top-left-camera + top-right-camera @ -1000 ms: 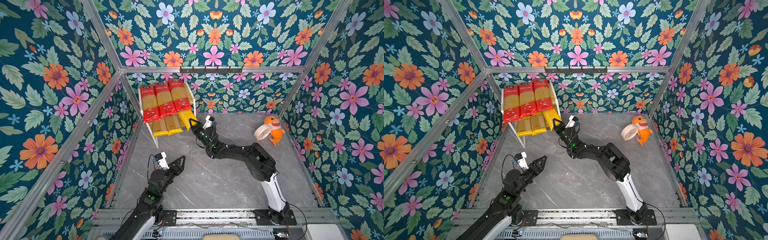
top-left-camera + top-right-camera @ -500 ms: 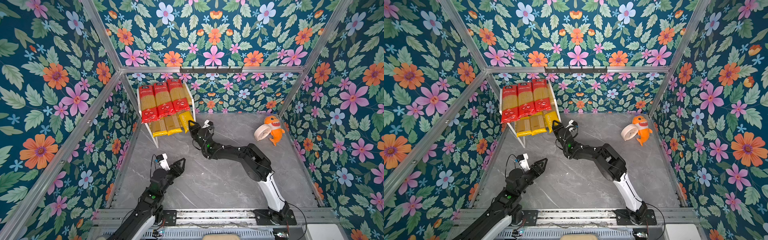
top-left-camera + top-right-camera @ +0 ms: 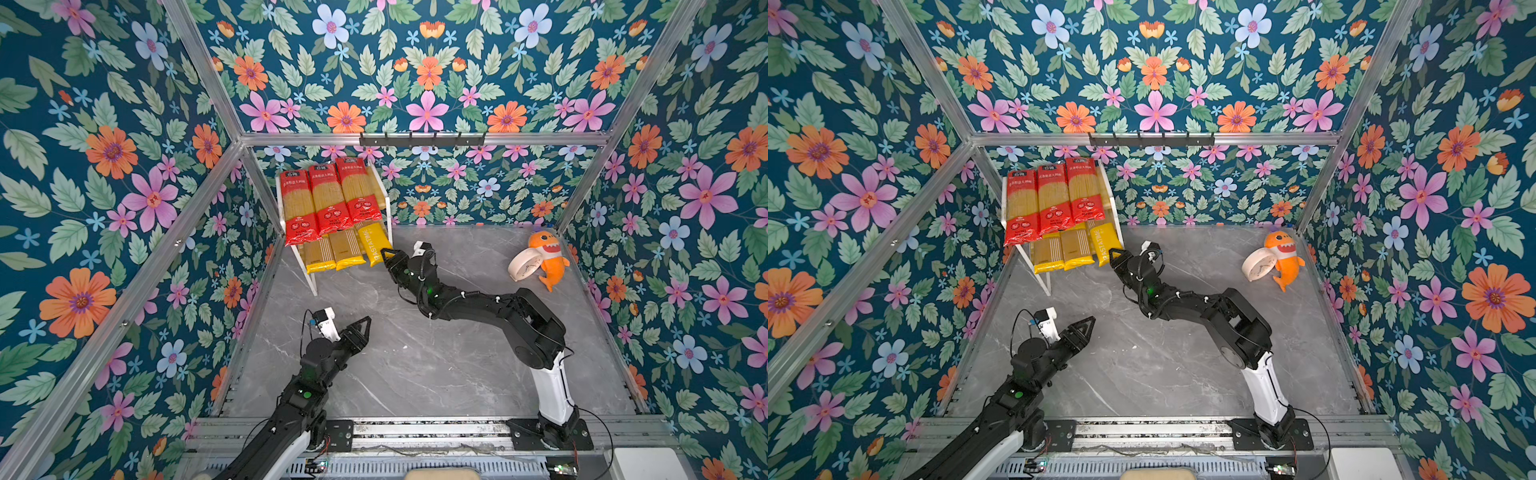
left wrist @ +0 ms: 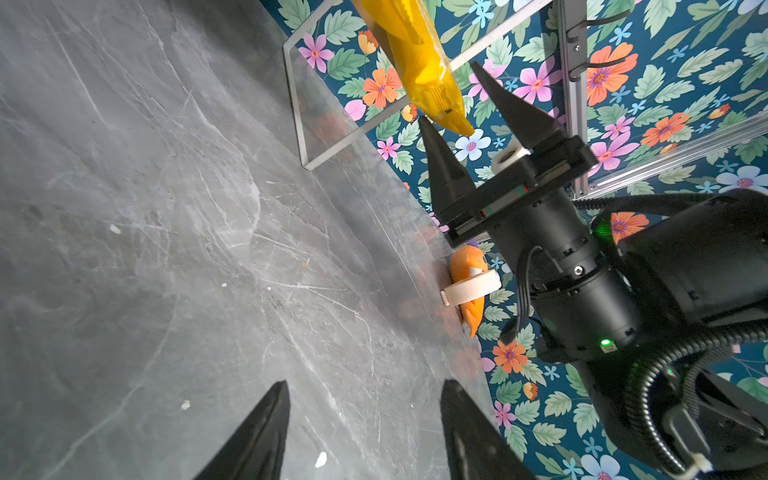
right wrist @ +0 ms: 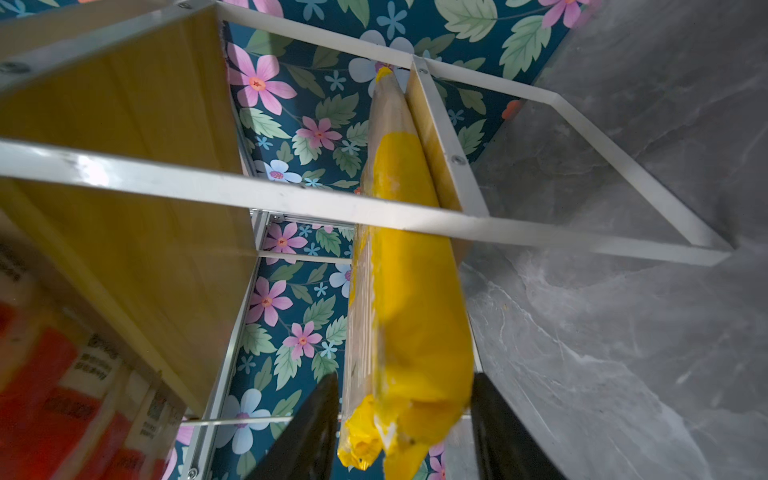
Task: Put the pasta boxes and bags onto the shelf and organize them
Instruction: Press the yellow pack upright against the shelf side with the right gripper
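Note:
The shelf (image 3: pixel 309 279) stands at the back left. Three red pasta packs (image 3: pixel 328 199) lie side by side on its upper board. Three yellow packs (image 3: pixel 332 249) lie on the lower board; the rightmost yellow pack (image 3: pixel 376 245) sits slightly slanted, its near end sticking out past the edge. My right gripper (image 3: pixel 386 255) is open at that end; in the right wrist view its fingers (image 5: pixel 320 415) flank the yellow pack (image 5: pixel 411 311) with gaps on both sides. My left gripper (image 3: pixel 365 326) hovers open over the grey table, with nothing between its fingers (image 4: pixel 266 428).
An orange plush shark (image 3: pixel 546 257) with a white ring (image 3: pixel 523 266) lies at the back right by the wall. A black hook rail (image 3: pixel 422 140) hangs on the back wall. Floral walls with aluminium bars enclose the grey marble table (image 3: pixel 415 365).
My right gripper has opened and let go of the rightmost yellow pack, after moving down a little. The left arm has hardly moved.

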`<state>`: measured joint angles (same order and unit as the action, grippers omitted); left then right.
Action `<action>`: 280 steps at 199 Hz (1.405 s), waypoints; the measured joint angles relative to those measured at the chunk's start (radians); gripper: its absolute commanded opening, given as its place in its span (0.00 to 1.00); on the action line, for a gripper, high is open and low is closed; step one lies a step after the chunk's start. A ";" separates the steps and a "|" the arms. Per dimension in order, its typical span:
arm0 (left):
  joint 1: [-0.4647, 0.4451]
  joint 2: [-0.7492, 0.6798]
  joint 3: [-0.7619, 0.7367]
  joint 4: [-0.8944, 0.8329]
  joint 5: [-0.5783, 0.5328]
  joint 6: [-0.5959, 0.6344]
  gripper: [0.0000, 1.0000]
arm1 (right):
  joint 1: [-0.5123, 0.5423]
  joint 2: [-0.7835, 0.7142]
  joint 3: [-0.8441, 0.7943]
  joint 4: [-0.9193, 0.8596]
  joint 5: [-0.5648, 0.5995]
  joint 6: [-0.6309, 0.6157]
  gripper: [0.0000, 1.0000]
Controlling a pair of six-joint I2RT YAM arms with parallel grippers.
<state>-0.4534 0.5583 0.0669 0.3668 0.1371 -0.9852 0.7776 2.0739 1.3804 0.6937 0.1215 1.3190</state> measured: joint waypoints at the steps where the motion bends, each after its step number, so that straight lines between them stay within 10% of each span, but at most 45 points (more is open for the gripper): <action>1: 0.000 0.000 -0.001 0.000 0.000 0.000 0.61 | -0.003 -0.002 -0.001 0.000 -0.006 -0.003 0.50; 93: 0.000 0.019 -0.009 0.030 0.012 0.007 0.61 | -0.058 0.021 0.006 0.000 -0.245 -0.066 0.42; 163: 0.000 0.027 -0.018 0.042 0.012 0.007 0.61 | -0.053 0.058 0.076 -0.024 -0.274 -0.066 0.23; 280: 0.000 0.040 -0.020 0.066 0.017 0.006 0.60 | -0.050 0.135 0.186 -0.046 -0.278 -0.047 0.20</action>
<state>-0.4534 0.5980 0.0471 0.4328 0.1543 -0.9787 0.7273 2.2093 1.5665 0.6479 -0.1562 1.2716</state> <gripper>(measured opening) 0.603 0.199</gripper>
